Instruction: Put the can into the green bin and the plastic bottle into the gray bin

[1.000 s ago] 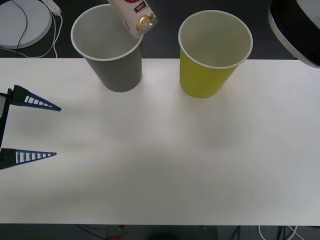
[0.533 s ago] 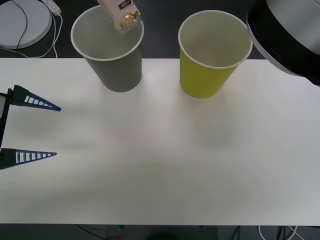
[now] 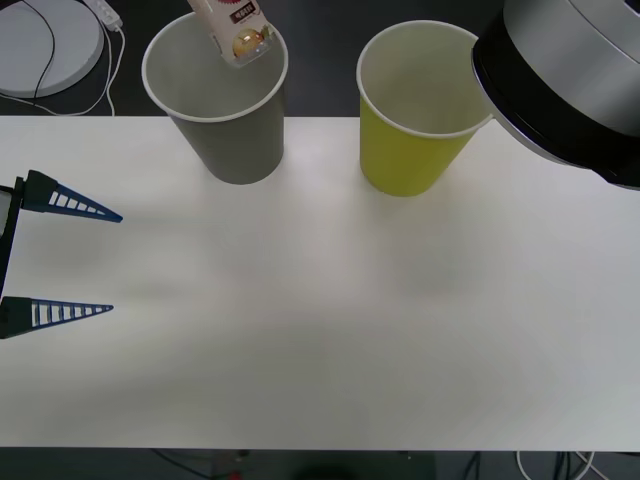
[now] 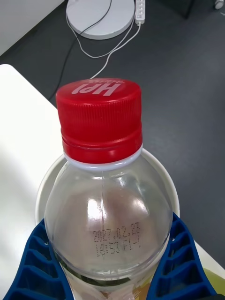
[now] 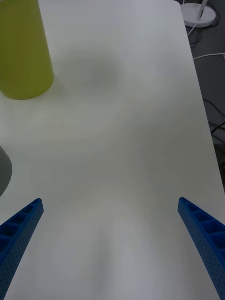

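The white counter (image 3: 330,330) carries two tapered paper bins side by side near its far edge. The gray bin (image 3: 230,130) stands to the left and the green bin (image 3: 415,140) to the right, apart from each other, both upright with their white insides showing. Beyond the counter's far left corner, on the dark floor, lies a round white base (image 3: 45,45) with a cable running from it. A bulky silver and black part of the right arm (image 3: 570,85) reaches in from the upper right and covers the green bin's right rim.

The plastic bottle (image 3: 232,28) hangs tilted over the mouth of the gray bin, its base toward the front camera. In the right wrist view the right claw (image 4: 112,262) clamps the bottle's clear body between its blue ribbed fingers (image 4: 35,267), red cap (image 4: 99,115) pointing up, with the gray bin's white rim visible just behind the bottle.

The left claw (image 3: 65,260) waits at the counter's left edge, fingers spread wide, holding nothing.
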Motion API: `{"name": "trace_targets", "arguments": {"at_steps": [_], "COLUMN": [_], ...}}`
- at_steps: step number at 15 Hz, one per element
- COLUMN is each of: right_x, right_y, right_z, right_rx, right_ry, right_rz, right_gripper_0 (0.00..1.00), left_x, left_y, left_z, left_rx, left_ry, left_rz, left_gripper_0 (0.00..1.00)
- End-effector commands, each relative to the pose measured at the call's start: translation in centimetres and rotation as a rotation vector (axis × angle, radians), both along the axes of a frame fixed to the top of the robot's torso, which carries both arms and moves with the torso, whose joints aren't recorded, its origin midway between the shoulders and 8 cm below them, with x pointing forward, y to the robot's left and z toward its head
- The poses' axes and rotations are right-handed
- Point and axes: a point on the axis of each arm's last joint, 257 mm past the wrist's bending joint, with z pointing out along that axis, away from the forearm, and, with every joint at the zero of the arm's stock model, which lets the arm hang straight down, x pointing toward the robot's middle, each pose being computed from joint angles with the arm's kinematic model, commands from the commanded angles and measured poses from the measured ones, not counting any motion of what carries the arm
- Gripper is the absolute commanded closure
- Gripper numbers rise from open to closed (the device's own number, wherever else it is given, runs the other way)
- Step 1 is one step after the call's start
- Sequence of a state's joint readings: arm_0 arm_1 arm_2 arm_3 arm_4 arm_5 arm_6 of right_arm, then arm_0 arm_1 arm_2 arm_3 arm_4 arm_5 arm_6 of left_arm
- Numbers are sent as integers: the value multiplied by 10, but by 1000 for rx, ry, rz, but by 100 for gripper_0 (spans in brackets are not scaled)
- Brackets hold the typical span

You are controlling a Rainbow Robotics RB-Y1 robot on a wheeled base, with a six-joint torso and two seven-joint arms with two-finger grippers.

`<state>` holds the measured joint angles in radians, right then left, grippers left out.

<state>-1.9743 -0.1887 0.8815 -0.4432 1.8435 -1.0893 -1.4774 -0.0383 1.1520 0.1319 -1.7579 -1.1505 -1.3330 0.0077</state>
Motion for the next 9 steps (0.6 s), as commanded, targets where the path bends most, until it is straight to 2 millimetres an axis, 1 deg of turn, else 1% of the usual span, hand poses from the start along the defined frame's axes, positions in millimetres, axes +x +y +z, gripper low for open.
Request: {"name": "trace_targets", "arguments": {"at_steps": [1, 7, 8, 9], "right_x": [0, -1, -1, -2], "right_y": [1, 2, 2, 3], "right_z": [-1, -1, -1, -1], "right_rx": [1, 4, 5, 6], "right_ry": [2, 5, 6, 7], "right_rz": [2, 4, 4, 6], "right_gripper_0": [100, 100, 81, 21], "left_x": [0, 0, 0, 0], "left_y": [0, 0, 0, 0], "left_z": [0, 0, 0, 0], "left_rx": [0, 0, 0, 0], "left_ry": [0, 0, 0, 0], "left_rz": [0, 0, 0, 0], "left_gripper_0": [0, 0, 0, 0]}}
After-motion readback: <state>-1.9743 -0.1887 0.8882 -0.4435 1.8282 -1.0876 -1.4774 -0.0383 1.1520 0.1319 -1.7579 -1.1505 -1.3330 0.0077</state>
